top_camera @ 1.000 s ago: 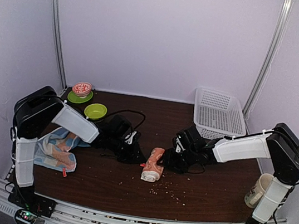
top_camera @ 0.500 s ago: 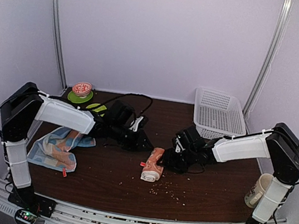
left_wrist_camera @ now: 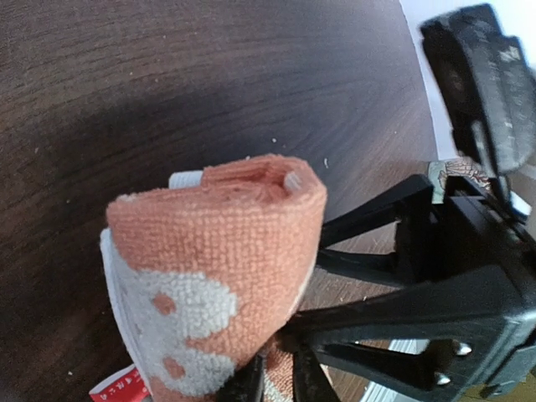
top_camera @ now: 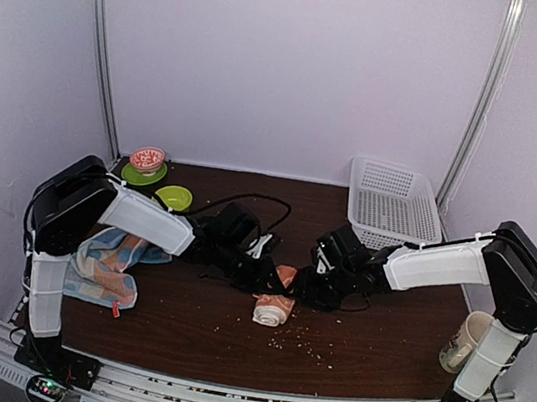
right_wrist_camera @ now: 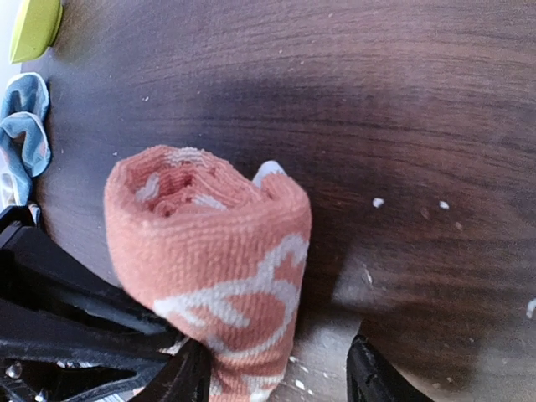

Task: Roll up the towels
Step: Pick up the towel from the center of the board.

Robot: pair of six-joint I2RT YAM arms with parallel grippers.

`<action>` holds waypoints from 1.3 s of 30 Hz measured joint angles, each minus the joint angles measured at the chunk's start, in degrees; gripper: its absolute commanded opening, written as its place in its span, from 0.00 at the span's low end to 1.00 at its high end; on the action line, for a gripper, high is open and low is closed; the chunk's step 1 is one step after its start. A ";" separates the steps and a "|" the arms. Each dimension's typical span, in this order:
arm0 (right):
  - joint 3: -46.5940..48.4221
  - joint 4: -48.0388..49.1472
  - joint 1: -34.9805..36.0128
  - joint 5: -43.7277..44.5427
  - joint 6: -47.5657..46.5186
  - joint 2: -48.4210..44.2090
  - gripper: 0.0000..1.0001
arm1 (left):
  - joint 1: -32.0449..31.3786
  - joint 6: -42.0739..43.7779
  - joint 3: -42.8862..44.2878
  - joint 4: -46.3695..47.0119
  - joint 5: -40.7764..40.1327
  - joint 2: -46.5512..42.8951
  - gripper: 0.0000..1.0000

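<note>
Right wrist shows right end effector [right_wrist_camera: 280,377] open astride orange towel roll [right_wrist_camera: 209,251], likely steadying it; left end effector [left_wrist_camera: 276,383] grip unclear.

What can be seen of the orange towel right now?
The orange towel is terry cloth with white print, wound into a short, loose roll lying on the dark table, a red tag at its side. Both grippers meet over its middle: the right gripper stands open astride it, one finger against the cloth; the left gripper has fingers close together on it, grip unclear.
</note>
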 measured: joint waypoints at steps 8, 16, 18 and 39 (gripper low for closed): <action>-2.64 -2.14 1.42 1.05 -0.11 -7.74 0.57 | 0.00 -0.31 0.35 0.79 0.39 0.79 0.15; -3.67 -2.08 5.35 0.09 -0.61 -7.30 0.56 | 0.00 -0.48 0.35 0.90 0.39 0.79 0.15; -3.54 -2.05 5.53 -0.15 -0.83 -6.12 0.56 | 0.00 -0.50 0.39 0.87 0.42 0.79 0.15; -1.33 -7.76 5.68 2.08 -1.81 -9.25 0.59 | 0.13 -0.48 1.25 0.35 0.72 0.57 0.23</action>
